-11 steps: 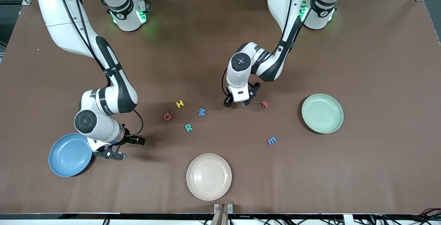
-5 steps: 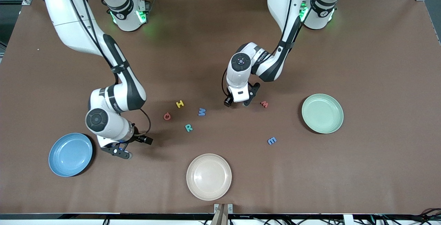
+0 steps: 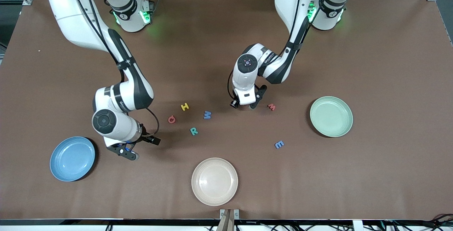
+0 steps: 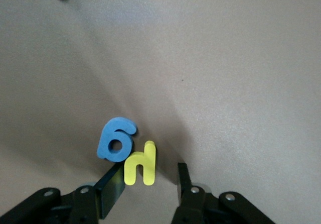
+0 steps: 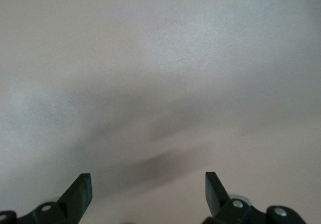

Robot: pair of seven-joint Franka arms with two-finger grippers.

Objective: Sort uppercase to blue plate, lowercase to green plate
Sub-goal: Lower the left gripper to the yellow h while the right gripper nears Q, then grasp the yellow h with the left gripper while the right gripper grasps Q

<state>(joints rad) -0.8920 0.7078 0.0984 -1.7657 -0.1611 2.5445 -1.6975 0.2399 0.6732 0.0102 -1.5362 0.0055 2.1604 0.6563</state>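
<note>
My left gripper (image 3: 243,105) is down at the table beside the red lowercase letter (image 3: 271,107). In the left wrist view its fingers (image 4: 113,186) straddle the yellow h (image 4: 141,163); one finger is against the h, the other stands apart, so my left gripper (image 4: 149,176) is open. The blue g (image 4: 116,139) touches the h. Uppercase H (image 3: 184,107), Q (image 3: 171,119), W (image 3: 207,114) and R (image 3: 194,131) lie mid-table. My right gripper (image 3: 141,148) hangs open and empty over bare table between the blue plate (image 3: 72,158) and R. The green plate (image 3: 331,116) is empty.
A cream plate (image 3: 214,181) sits near the table's front edge. The blue E-shaped letter (image 3: 279,144) lies between the cream plate and the green plate. The right wrist view shows only bare tabletop under my right gripper (image 5: 148,181).
My right arm has swung from the blue plate's rim toward the middle of the table. My left gripper's jaws have narrowed around the yellow h without shifting place.
</note>
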